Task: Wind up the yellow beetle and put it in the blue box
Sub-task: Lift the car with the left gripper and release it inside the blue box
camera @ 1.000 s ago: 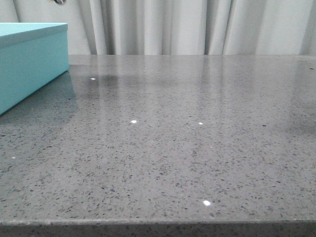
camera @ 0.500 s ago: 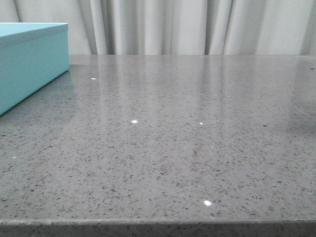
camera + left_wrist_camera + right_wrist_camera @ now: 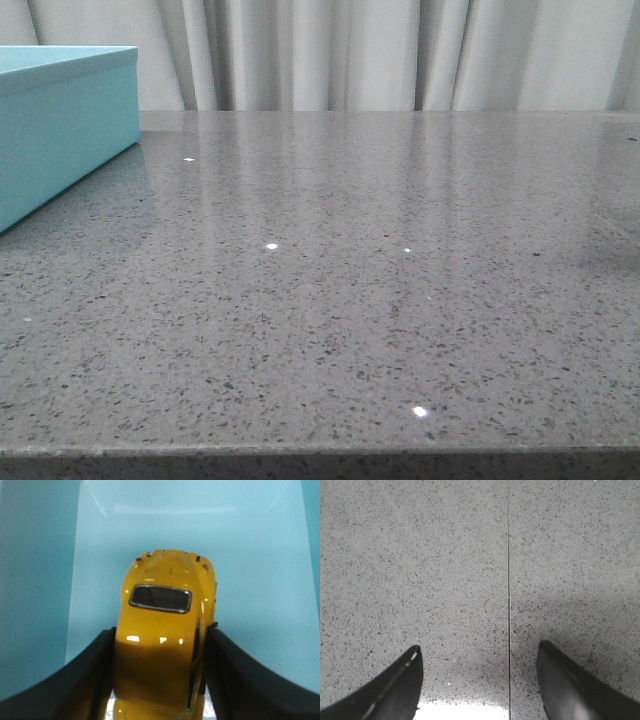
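Note:
The yellow beetle [image 3: 162, 630] shows only in the left wrist view, its roof and dark rear window facing the camera. My left gripper [image 3: 161, 632] is shut on its sides and holds it over the pale turquoise floor inside the blue box [image 3: 250, 570]. The blue box [image 3: 60, 120] stands at the far left of the front view, where neither gripper nor the car shows. My right gripper [image 3: 477, 652] is open and empty above bare grey speckled table [image 3: 445, 570].
A thin dark seam [image 3: 508, 580] runs across the table under the right gripper. Pale curtains [image 3: 380, 55] hang behind the table's far edge. The table's front edge [image 3: 320, 450] lies close to the camera.
A small dark part at the top left of the front view a second ago has gone out of sight. The box and table look the same.

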You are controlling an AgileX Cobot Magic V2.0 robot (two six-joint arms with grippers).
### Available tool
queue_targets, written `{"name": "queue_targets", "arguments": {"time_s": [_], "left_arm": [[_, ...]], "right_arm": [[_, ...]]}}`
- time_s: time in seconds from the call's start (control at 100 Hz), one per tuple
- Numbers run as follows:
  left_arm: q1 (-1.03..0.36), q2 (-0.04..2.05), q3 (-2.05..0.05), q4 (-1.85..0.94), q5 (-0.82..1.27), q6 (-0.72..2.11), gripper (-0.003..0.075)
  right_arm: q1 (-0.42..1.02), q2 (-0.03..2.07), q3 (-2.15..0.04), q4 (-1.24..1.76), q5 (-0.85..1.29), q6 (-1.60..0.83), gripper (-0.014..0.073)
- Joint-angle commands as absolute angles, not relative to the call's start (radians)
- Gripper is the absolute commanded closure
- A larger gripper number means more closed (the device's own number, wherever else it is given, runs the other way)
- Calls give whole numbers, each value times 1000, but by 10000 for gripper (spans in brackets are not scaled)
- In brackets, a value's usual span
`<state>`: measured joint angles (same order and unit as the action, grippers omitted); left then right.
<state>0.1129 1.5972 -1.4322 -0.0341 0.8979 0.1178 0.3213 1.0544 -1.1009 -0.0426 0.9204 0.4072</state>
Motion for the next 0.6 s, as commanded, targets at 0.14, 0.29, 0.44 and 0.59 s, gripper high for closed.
{"name": "queue_targets", "arguments": {"time_s": [0.14, 0.29, 0.44, 0.59], "left_arm": [[115, 1558, -1388, -56, 792, 107, 499], [115, 1580, -1379, -58, 795, 107, 499], [115, 1616, -1379, -87, 807, 107, 499], [115, 1632, -1379, -92, 807, 107, 499]], "right_arm": [[323, 1033, -1127, -48, 867, 395, 107], [323, 1033, -1127, -46, 867, 395, 107], [323, 1033, -1127, -40, 868, 395, 107], [323, 1033, -1127, -36, 873, 395, 107]]}}
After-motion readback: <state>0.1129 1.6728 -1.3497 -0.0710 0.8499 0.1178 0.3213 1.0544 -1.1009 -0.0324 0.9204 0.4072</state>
